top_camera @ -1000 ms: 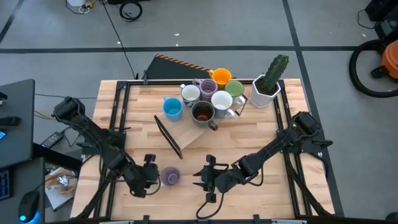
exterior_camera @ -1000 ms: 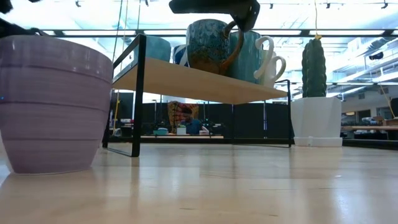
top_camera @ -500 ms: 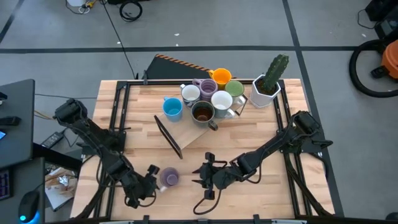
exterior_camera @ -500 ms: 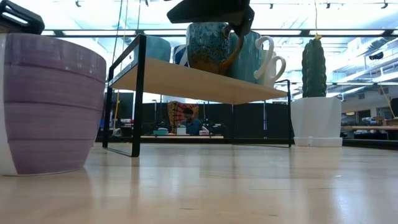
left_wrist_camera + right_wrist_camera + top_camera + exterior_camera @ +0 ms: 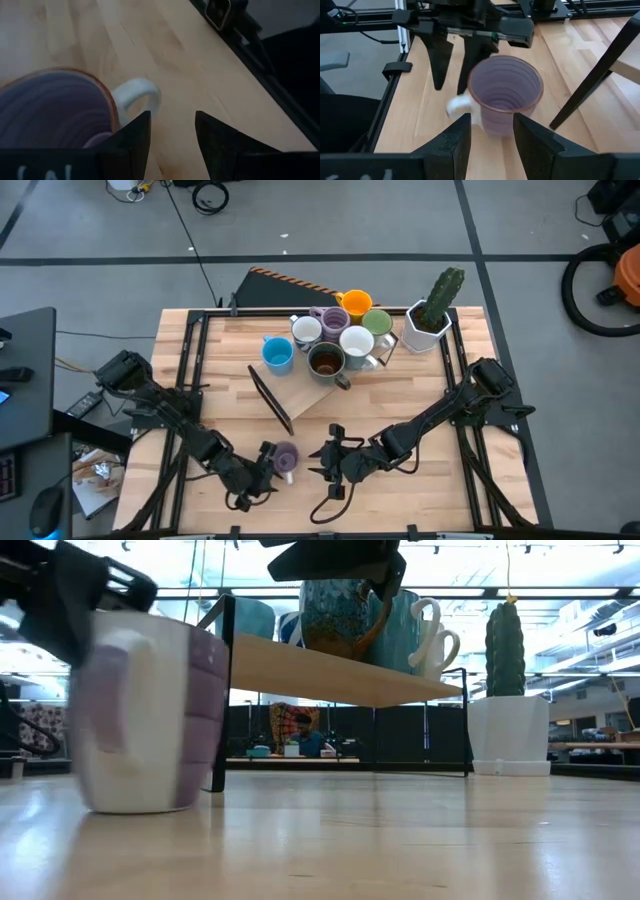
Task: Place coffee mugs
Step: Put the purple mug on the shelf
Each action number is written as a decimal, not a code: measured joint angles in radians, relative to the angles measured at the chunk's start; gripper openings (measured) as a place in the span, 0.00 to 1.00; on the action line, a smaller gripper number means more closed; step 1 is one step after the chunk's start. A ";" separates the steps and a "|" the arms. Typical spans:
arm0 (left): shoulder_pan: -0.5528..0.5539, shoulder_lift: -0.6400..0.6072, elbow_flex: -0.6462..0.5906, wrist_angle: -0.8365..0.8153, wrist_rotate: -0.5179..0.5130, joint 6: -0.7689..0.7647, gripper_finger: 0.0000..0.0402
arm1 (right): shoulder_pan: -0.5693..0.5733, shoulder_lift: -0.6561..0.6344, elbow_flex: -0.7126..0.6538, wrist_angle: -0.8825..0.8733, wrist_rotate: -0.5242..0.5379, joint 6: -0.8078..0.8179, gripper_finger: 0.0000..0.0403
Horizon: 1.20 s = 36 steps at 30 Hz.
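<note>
Standing on desk (image 5: 400, 395): purple mug (image 5: 285, 457), between spread left tool (image 5: 262, 470) and spread right tool (image 5: 322, 462).

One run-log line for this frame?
left gripper: open beside purple ceramic mug | right gripper: open, facing mug | mug: upright on wooden table

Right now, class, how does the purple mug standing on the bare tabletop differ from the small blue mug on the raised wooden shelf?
The purple ribbed mug with the white handle stands on the bare wooden tabletop between the left gripper and right gripper; the small blue mug stands on the raised wooden shelf. The purple mug stands alone; the blue mug stands beside other mugs. Both are upright with the mouth up.
</note>
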 joint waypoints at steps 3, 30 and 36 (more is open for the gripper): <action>0.014 -0.002 0.000 0.018 -0.002 0.002 0.40 | 0.000 0.000 0.000 -0.001 0.005 0.013 0.38; 0.046 -0.128 0.191 -0.546 0.005 0.435 0.40 | 0.067 0.000 0.000 0.044 0.098 0.135 0.38; 0.122 -0.108 0.161 -0.535 0.086 0.442 0.40 | 0.067 0.000 0.000 0.036 0.069 0.134 0.38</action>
